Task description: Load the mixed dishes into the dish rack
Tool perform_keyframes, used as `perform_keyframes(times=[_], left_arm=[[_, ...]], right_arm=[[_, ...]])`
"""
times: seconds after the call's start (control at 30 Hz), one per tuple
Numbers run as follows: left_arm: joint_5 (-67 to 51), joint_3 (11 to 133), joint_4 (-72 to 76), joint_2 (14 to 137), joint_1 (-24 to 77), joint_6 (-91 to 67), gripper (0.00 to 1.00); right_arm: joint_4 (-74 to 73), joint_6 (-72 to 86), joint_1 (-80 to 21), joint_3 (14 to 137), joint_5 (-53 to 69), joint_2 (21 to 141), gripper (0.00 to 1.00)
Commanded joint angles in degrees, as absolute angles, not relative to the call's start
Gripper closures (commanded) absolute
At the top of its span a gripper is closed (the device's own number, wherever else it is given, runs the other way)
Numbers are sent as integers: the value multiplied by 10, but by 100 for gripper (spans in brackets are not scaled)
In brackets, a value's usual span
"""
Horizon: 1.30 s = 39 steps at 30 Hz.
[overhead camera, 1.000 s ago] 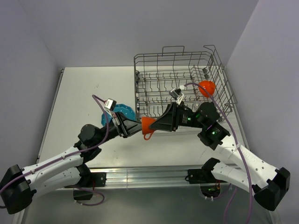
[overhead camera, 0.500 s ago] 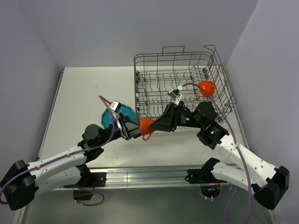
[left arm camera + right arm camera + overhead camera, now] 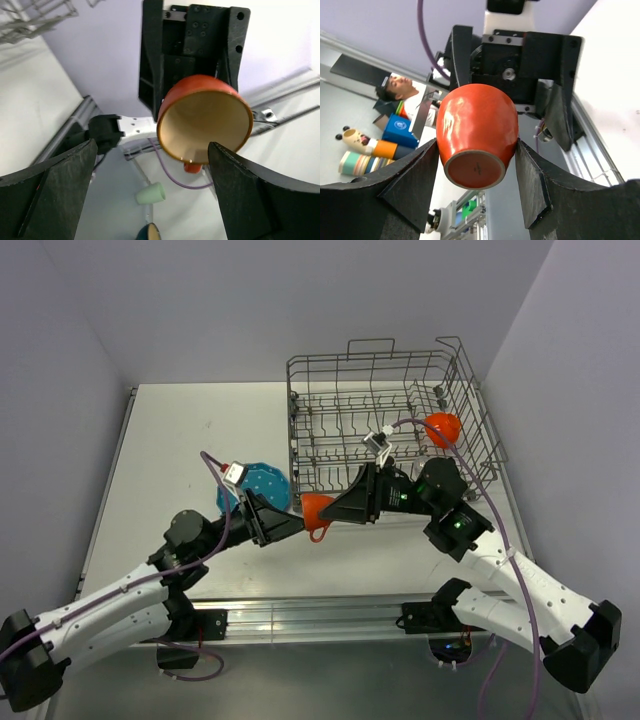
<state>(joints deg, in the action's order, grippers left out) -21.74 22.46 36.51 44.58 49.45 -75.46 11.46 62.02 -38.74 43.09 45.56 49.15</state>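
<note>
The small orange cup hangs above the table just in front of the dish rack. My right gripper is shut on it, one finger pressed on each side of its body. My left gripper stands open just left of the cup, its fingers wide apart and clear of the rim. The cup's mouth faces the left wrist camera and its base faces the right one. An orange-red bowl sits inside the rack at the right. The teal dotted plate lies on the table left of the rack, partly behind my left arm.
The wire rack's near left corner is close behind the cup. The white table stretches left of the rack. An aluminium rail runs along the near edge. A pale green cup shows below in the left wrist view.
My left gripper has opened and let go of the orange cup. The cup stays in my right gripper, almost unmoved.
</note>
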Motion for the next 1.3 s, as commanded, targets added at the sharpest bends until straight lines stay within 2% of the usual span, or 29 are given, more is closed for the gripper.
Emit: perform_keyframes(times=[0.0, 0.13, 0.27, 0.43, 0.6, 0.8, 1.0, 1.27], left_arm=[[-165, 250, 236, 397, 486, -698, 1], [-108, 264, 136, 349, 473, -679, 1], [-5, 309, -55, 327, 472, -670, 1], [106, 352, -177, 308, 472, -680, 1], [170, 378, -265, 296, 473, -703, 1], [203, 374, -291, 273, 472, -709, 1], [207, 369, -290, 272, 472, -701, 1], [208, 365, -287, 285, 472, -688, 1]], right_arm=[[113, 600, -372, 441, 442, 475, 100], [97, 592, -364, 442, 444, 474, 100], [71, 576, -356, 452, 440, 475, 100], [20, 542, -346, 469, 425, 484, 100], [-32, 503, -331, 497, 403, 501, 100], [-155, 419, -308, 590, 329, 565, 100], [-353, 343, -305, 743, 150, 674, 100], [-446, 302, -305, 864, 21, 804, 100]])
